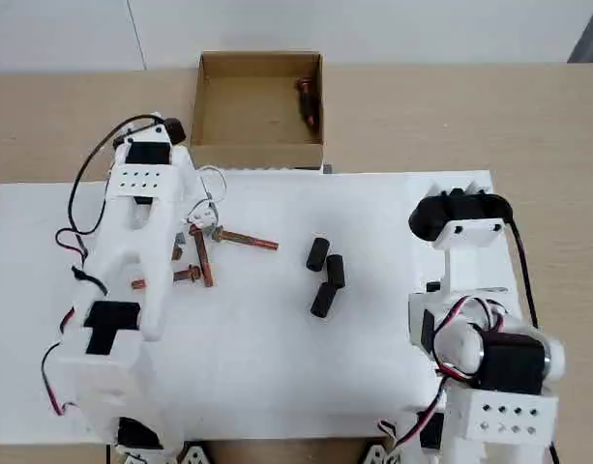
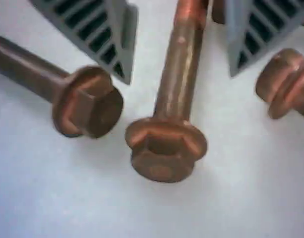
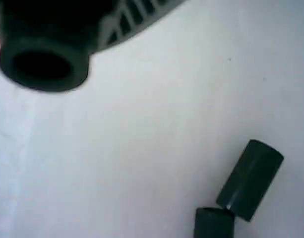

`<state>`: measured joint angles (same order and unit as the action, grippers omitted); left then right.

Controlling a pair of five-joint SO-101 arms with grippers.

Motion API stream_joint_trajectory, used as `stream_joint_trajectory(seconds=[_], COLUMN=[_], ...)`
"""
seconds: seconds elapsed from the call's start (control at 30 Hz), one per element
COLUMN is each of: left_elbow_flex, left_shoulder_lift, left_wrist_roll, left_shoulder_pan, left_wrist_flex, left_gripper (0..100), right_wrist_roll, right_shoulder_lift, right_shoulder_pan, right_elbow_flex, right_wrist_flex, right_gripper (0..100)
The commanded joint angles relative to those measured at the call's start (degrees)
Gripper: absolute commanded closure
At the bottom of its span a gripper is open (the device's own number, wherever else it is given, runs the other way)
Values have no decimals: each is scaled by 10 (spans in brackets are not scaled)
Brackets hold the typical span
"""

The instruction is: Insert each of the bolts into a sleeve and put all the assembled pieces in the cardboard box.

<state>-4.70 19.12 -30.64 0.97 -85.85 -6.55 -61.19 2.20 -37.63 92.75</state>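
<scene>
Several copper bolts [image 1: 201,256] lie on the white mat beside the left arm. My left gripper [image 2: 179,72] stands open low over them, a finger on each side of one bolt's shaft [image 2: 184,74], whose hex head [image 2: 165,151] points at the camera. Other bolt heads lie to either side [image 2: 87,101] [image 2: 285,82]. In the high view the left gripper [image 1: 201,227] is over the bolt cluster. My right gripper [image 3: 67,29] is shut on a black sleeve [image 3: 42,64], held above the mat. Three loose sleeves [image 1: 325,275] lie mid-mat. The cardboard box [image 1: 214,101] holds one assembled piece [image 1: 307,101].
The white mat [image 1: 277,367] covers most of the wooden table. The right arm [image 1: 470,290] stands folded at the mat's right side. Two loose sleeves [image 3: 251,178] lie below the held one in the right wrist view. Cables hang along the left arm [image 1: 83,193].
</scene>
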Motion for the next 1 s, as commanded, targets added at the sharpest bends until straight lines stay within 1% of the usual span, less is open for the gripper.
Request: stream_joint_trajectory(seconds=[0.0,0.1,0.4,0.63,0.97], left_elbow_flex=[-23,-23,-20,-22,-20], left_shoulder_lift=[-4,-4,0,46,55], left_wrist_roll=[2,2,2,2,-2], left_shoulder_pan=[-1,0,-1,0,-1], left_wrist_flex=[1,3,58,58,62], left_gripper=[874,874,874,874,882], right_wrist_roll=[5,5,5,5,5], right_shoulder_lift=[-6,-6,-6,-6,-6], right_shoulder_pan=[6,5,5,5,5], right_elbow_flex=[-11,-15,-15,-15,-15], right_wrist_flex=[-27,-30,-30,-30,-30], right_gripper=[995,995,995,995,995])
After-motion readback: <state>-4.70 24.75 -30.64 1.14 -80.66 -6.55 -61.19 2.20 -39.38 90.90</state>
